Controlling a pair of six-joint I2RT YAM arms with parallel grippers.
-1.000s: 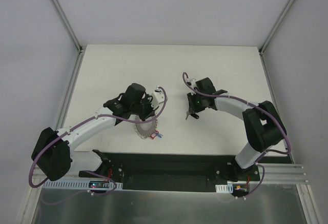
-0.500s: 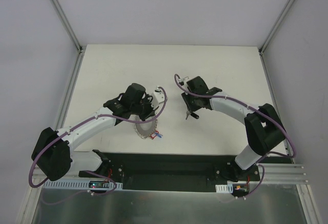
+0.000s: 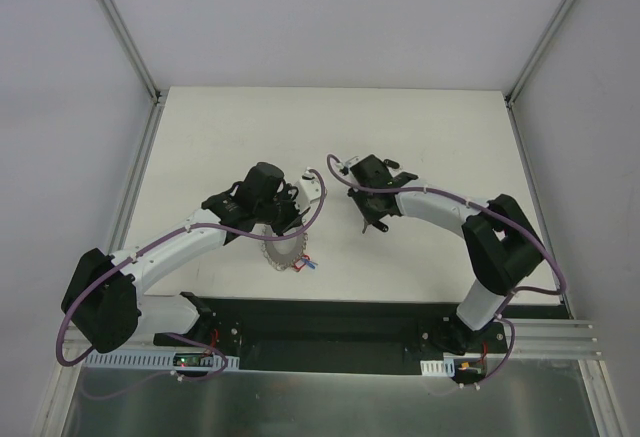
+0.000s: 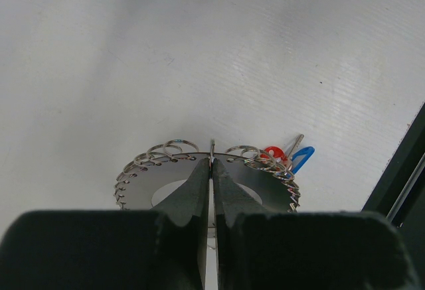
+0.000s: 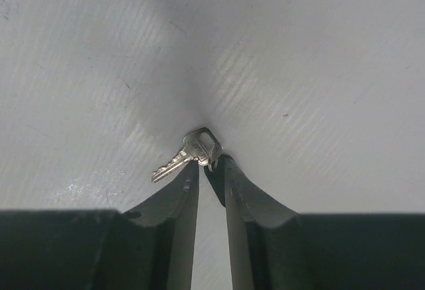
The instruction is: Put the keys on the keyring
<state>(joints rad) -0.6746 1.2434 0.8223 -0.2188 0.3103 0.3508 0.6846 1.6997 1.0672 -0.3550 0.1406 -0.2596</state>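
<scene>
Keyring [image 4: 146, 180], a wide flat grey metal disc with a round central hole, lay on the white table [image 3: 250, 137], at about 7 o'clock from the table's middle in the overhead view. Wiry silver loops [image 4: 156, 152] were strung round its rim. A small red tag [image 4: 271, 152] and a small blue tag [image 4: 303, 158] sat together at 2 o'clock on that rim in the left wrist view.

The left gripper [image 4: 211, 165] was clenched, its two black fingers pressed together on a single upright loop at 12 o'clock on the rim. The fingers covered the near part of the disc and its hole.

A small silver metal key [image 5: 186, 152] with a squared head lay on the table at about 3 o'clock from the keyring, well apart from it and just off the table's middle. In the right wrist view its blade pointed toward 8 o'clock. A small ring [image 5: 213, 155] of thin wire hung at its head. Only this one key could be made out.

The right gripper [image 5: 210, 165] stood over the key's head with its jaws drawn close. One fingertip was on each side of the small ring, and a narrow gap showed between the fingers further back. The tips only flanked the small ring, not clamping it.
</scene>
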